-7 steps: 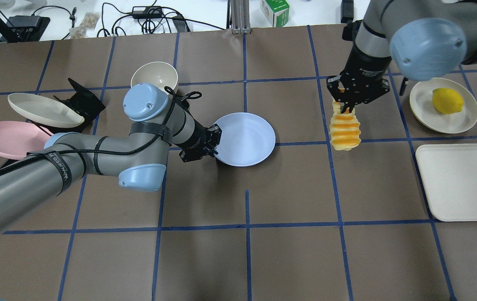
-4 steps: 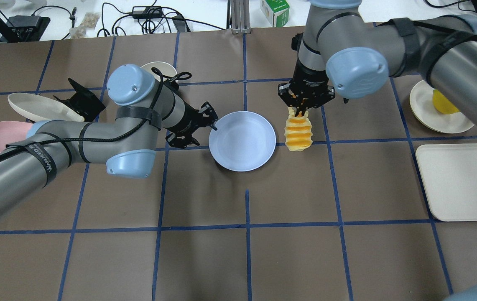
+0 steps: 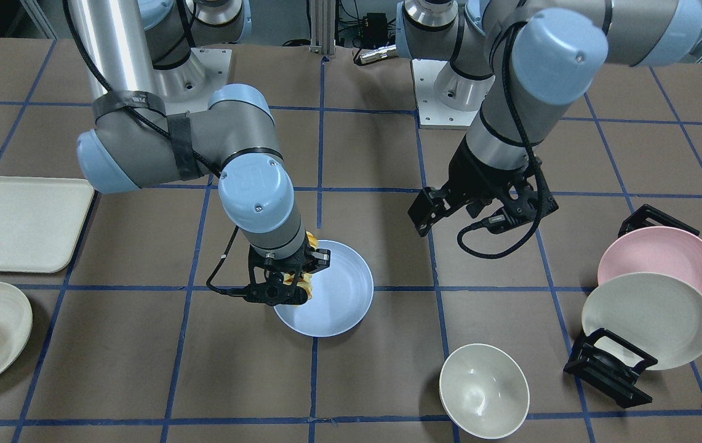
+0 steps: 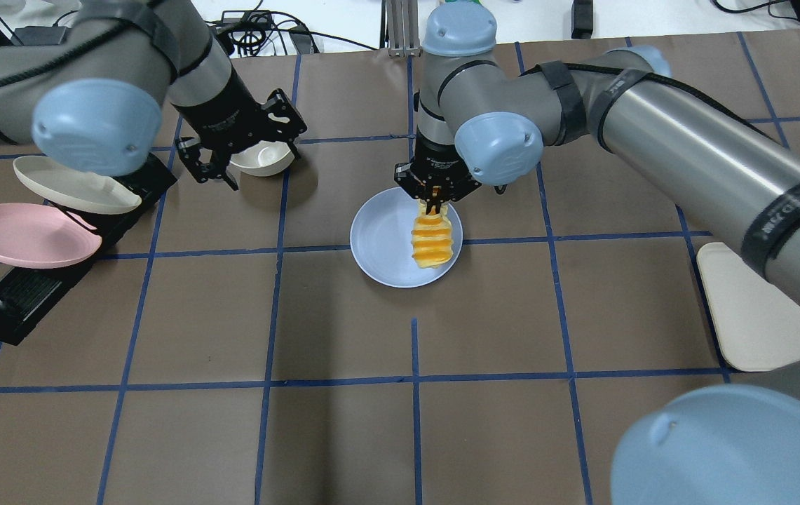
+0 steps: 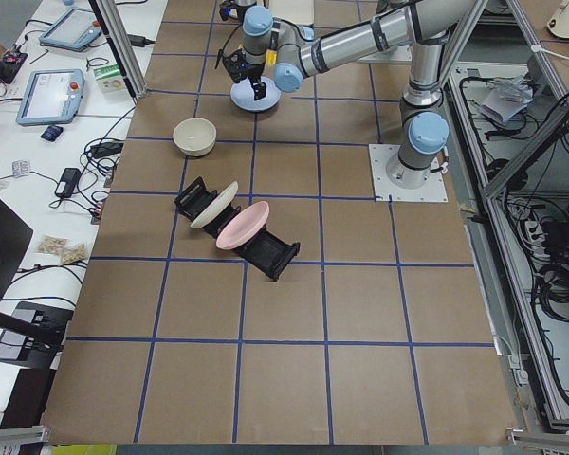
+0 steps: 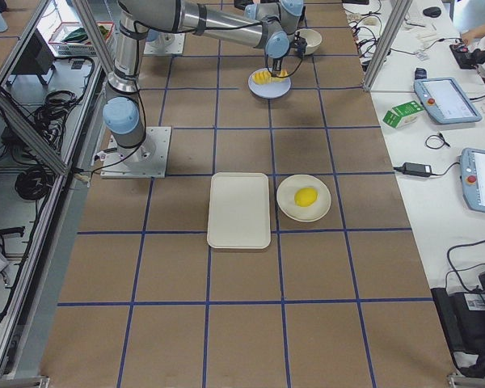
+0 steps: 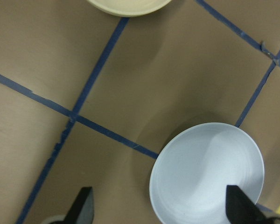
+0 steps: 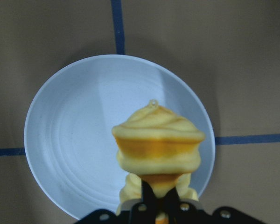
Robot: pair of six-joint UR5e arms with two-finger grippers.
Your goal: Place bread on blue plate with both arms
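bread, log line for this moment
bread | gripped by right jaws, hanging over blue plate | left jaws open, empty, away from plate | release not yet done

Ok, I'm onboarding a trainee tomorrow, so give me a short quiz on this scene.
1. Fill in: the left gripper holds nothing, and its jaws are ____.
2. Which gripper holds the bread? A) left gripper B) right gripper
3. True or false: the bread hangs over the blue plate.
Key: 1 open; 2 B; 3 true.
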